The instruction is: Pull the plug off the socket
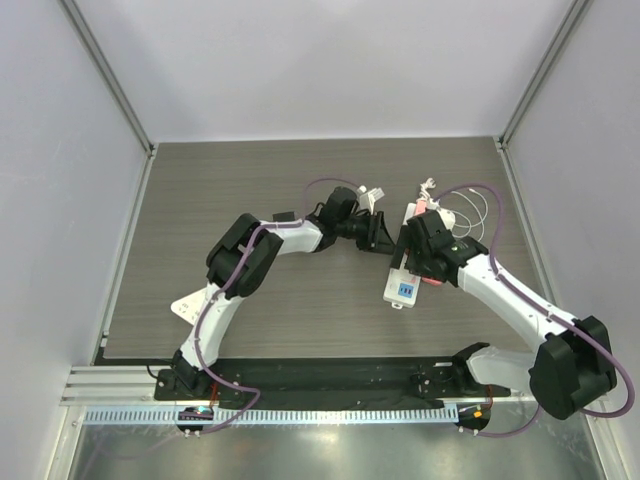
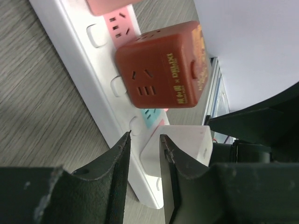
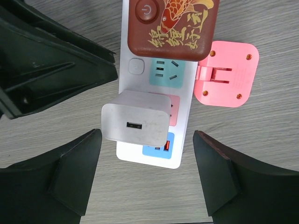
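Observation:
A white power strip [image 1: 400,288] [image 3: 140,158] [image 2: 74,37] lies on the grey wood table. A white USB charger plug [image 3: 135,123] [image 2: 187,142] sits in a socket near the strip's end. My right gripper [image 1: 418,262] [image 3: 147,135] hangs open above it, one finger on each side of the charger and neither touching it. My left gripper [image 1: 383,235] [image 2: 144,136] is open by a narrow gap. Its tips are at the strip's long side edge beside the charger, with nothing between them.
A dark red cube adapter [image 3: 173,25] [image 2: 161,65] with gold print is plugged in beside the charger. A flat pink plug [image 3: 226,72] lies against the strip's other side. A white cable [image 1: 480,215] coils at the back right.

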Robot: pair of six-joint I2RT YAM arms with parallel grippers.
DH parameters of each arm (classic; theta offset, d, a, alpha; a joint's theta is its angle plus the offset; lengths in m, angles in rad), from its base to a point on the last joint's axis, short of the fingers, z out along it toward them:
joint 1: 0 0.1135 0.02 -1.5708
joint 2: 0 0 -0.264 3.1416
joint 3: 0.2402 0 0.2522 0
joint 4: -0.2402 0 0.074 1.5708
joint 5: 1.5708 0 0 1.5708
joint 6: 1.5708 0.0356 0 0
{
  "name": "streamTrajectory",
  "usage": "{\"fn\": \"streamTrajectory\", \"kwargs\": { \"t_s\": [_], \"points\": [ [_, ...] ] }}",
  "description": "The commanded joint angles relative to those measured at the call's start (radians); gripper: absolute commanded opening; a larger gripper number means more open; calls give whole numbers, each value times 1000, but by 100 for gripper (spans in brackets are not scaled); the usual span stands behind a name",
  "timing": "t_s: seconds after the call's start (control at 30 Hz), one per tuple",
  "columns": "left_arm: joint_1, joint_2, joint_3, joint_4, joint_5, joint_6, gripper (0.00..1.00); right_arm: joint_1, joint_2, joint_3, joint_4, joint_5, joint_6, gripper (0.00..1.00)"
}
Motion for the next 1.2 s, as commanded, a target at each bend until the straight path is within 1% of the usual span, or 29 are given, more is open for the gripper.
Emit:
{"fn": "streamTrajectory", "kwargs": {
  "t_s": [0.0, 0.1, 0.27, 0.37, 0.6, 0.73, 0.87, 0.9, 1.17],
  "points": [
    [-3, 33, 28, 5, 27, 7, 32, 17, -31, -23, 41, 27, 13, 83],
    [-6, 45, 37, 3, 29, 4, 31, 35, -51, -28, 46, 67, 16, 83],
    [-16, 68, 72, -23, 20, 7, 30, 51, -58, -25, 56, 78, 16, 83],
    [-19, 79, 88, -33, 9, 7, 31, 63, -27, -17, 66, 64, 14, 83],
    [-22, 113, 118, -76, -22, 13, 31, 86, 48, -17, 95, 92, 36, 83],
    [-33, 102, 101, -127, -68, 56, 29, 89, 51, -19, 90, 126, 54, 83],
    [-50, 82, 22, -64, -83, 34, 29, 89, 44, -26, 86, 170, 51, 82],
    [-55, 82, 12, -43, -83, 31, 28, 88, 47, -26, 87, 178, 47, 81],
    [-65, 67, 0, -43, -112, 33, 27, 89, 30, -19, 69, 193, 40, 72]
  ]
}}
